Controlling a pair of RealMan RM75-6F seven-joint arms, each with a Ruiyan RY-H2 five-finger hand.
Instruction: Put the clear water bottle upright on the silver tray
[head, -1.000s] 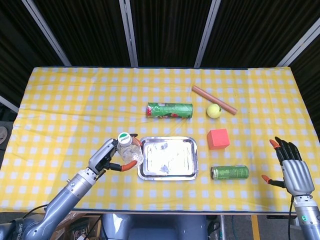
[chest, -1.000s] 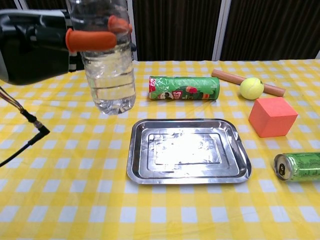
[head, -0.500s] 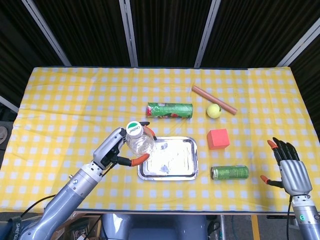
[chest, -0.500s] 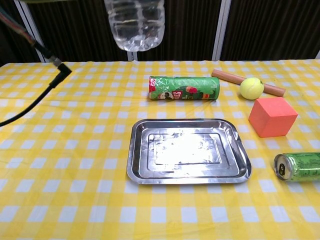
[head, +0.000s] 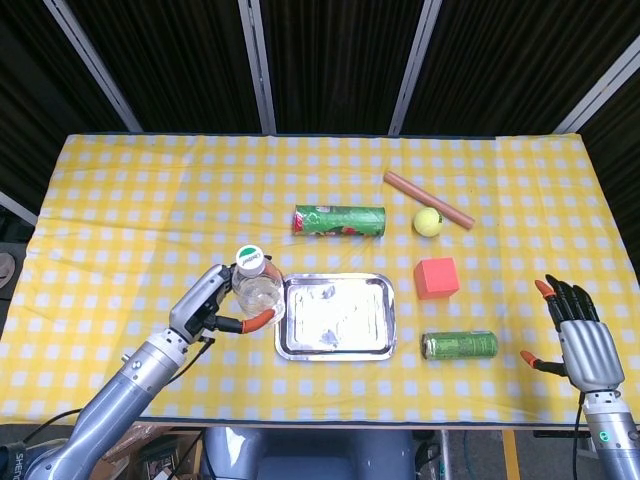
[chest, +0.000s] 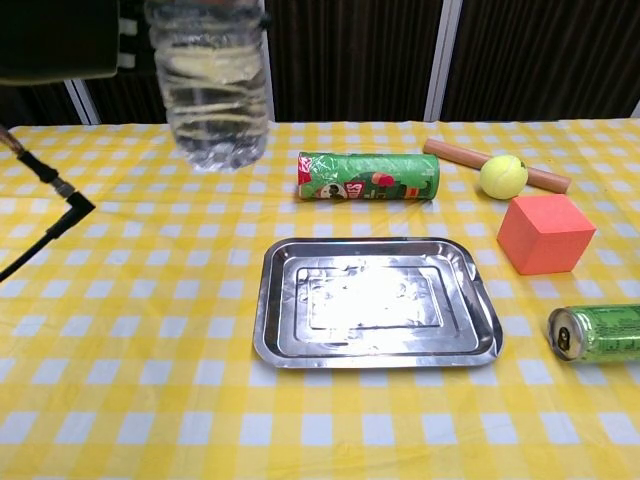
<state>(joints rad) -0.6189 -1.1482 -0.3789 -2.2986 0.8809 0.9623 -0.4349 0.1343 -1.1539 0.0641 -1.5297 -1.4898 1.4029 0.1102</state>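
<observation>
The left hand (head: 212, 303) grips the clear water bottle (head: 257, 290) upright in the air, just left of the bare silver tray (head: 335, 347). The right hand (head: 581, 338) hangs empty, fingers spread, far right.

Nothing stands on my rectangular silver metal tray (chest: 285, 330); the lying green snack tube (chest: 368, 176) borders its far side, the orange cube (chest: 544, 233) its right.

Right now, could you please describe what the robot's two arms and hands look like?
Both arms are smooth grey-silver tubes. The left hand has a grey back, dark fingers and orange fingertips. The right hand has a ribbed silver-grey back, black fingers and orange tips too. In the chest view, a thin black cable with an angled plug hangs at left.
</observation>
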